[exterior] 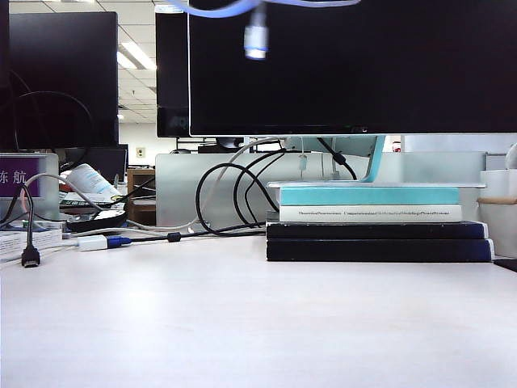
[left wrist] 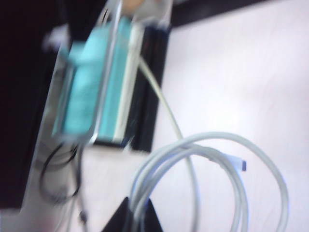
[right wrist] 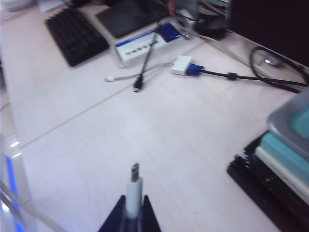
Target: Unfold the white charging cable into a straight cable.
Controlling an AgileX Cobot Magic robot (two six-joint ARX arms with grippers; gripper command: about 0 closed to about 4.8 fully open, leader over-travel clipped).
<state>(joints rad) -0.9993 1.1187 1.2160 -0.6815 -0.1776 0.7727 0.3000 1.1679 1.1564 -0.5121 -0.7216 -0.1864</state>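
My left gripper (left wrist: 136,216) is shut on the white charging cable (left wrist: 263,152), which hangs from its dark tips in several coiled loops above the table. One small connector end (left wrist: 235,163) lies inside the loops. My right gripper (right wrist: 130,213) is shut on the cable's other connector (right wrist: 134,182), whose metal tip points away from the jaws over the bare desk. In the exterior view only a blurred stretch of the cable with a hanging connector (exterior: 255,36) shows at the very top. Neither gripper appears there.
A stack of books (exterior: 371,222) stands on the right of the table under a big dark monitor (exterior: 347,65). Black cables (exterior: 234,194) loop behind it. A white adapter with a blue plug (exterior: 101,242) lies at the left. A black keyboard (right wrist: 77,34) lies further off.
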